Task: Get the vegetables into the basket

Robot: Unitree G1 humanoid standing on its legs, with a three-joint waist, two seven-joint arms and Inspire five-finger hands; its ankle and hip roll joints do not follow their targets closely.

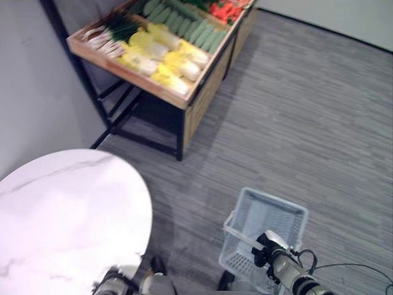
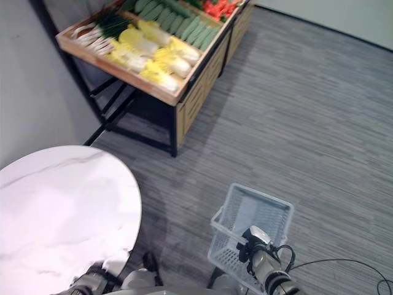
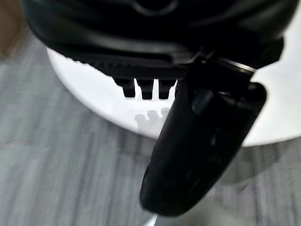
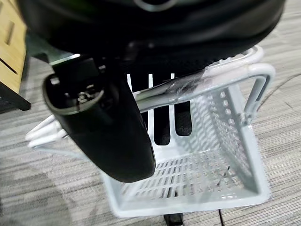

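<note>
1. Two hands are at work: the right hand (image 4: 117, 136) hangs low at the robot's right side, its fingers (image 4: 162, 129) curled round the handle (image 4: 207, 82) of the white basket (image 1: 270, 215), which holds nothing.
2. Its left hand (image 3: 197, 150) sits by the edge of the round white table (image 1: 67, 215), fingers open and holding nothing.
3. Vegetables lie close together on the wooden stand (image 1: 202, 86): yellow cabbages (image 1: 163, 58), green cucumbers (image 1: 187, 24), leeks (image 1: 107, 34).

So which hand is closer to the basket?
The right. The right hand is curled round the handle of the basket, carrying it. The left hand is off by the white table, apart from the basket.
</note>
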